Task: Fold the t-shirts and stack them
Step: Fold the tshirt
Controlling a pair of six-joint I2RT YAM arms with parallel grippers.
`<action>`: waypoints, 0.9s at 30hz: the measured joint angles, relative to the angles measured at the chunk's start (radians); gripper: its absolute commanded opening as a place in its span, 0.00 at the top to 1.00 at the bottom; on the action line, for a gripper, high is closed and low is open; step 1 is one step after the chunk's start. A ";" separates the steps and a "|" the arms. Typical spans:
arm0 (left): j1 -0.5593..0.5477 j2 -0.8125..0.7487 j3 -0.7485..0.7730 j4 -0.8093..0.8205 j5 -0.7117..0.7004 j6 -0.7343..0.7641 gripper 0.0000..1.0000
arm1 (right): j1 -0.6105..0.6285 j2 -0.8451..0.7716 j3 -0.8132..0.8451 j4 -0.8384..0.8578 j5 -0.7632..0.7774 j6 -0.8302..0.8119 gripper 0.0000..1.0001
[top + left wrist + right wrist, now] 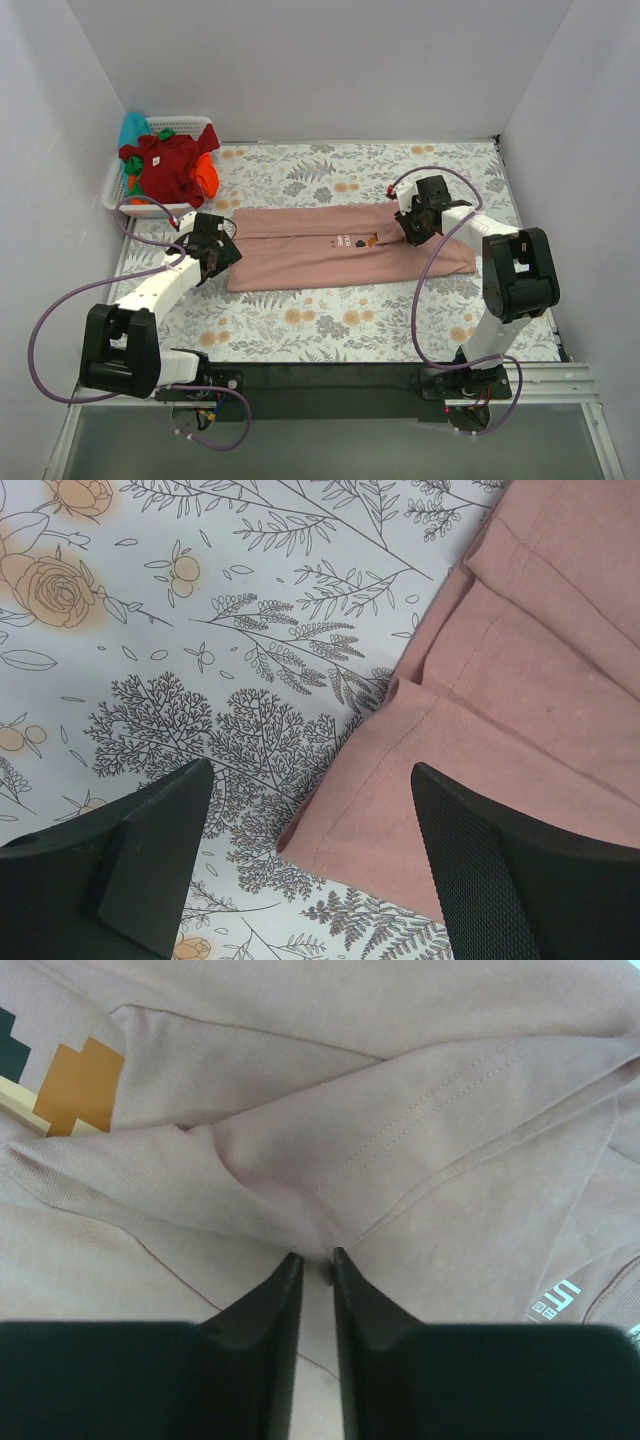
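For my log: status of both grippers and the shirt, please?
Left gripper open above pink t-shirt edge. Right gripper pinching a fold. Nothing blocking.

**T-shirts: one laid out, four heaped**

The dusty-pink t-shirt (340, 262) lies flat mid-table, folded lengthwise into a long left-to-right band, pixel print (356, 240) upward, cloth puckered near its right end. Far left, crumpled together: dark red t-shirt (165, 165), orange t-shirt (207, 172), teal t-shirt (133, 128), green t-shirt.

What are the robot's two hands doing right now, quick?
Left gripper: open, holding nothing, over the edge of the pink t-shirt.
Right gripper: nearly shut, pinching a fold of the pink t-shirt.
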 measured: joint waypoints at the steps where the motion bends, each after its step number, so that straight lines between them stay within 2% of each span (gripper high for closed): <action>1: 0.000 0.000 0.000 0.000 0.000 0.000 0.20 | 0.003 0.002 0.000 0.000 0.000 -0.002 0.88; 3: 0.000 0.000 0.000 0.000 0.000 0.000 0.20 | 0.008 0.005 0.001 0.000 0.000 -0.007 0.98; 4: 0.000 0.000 0.000 0.000 0.000 0.000 0.20 | 0.011 0.005 0.001 -0.001 0.001 -0.006 0.99; 9: -0.002 0.000 0.000 0.000 0.000 0.001 0.20 | 0.036 0.000 0.001 -0.001 0.042 0.015 0.99; 18: -0.003 0.000 0.000 0.000 0.002 0.006 0.20 | 0.116 -0.083 -0.029 -0.021 0.237 0.101 0.99; 27: -0.005 0.002 0.000 0.000 0.005 0.007 0.20 | 0.169 -0.091 -0.023 -0.115 0.367 0.216 0.99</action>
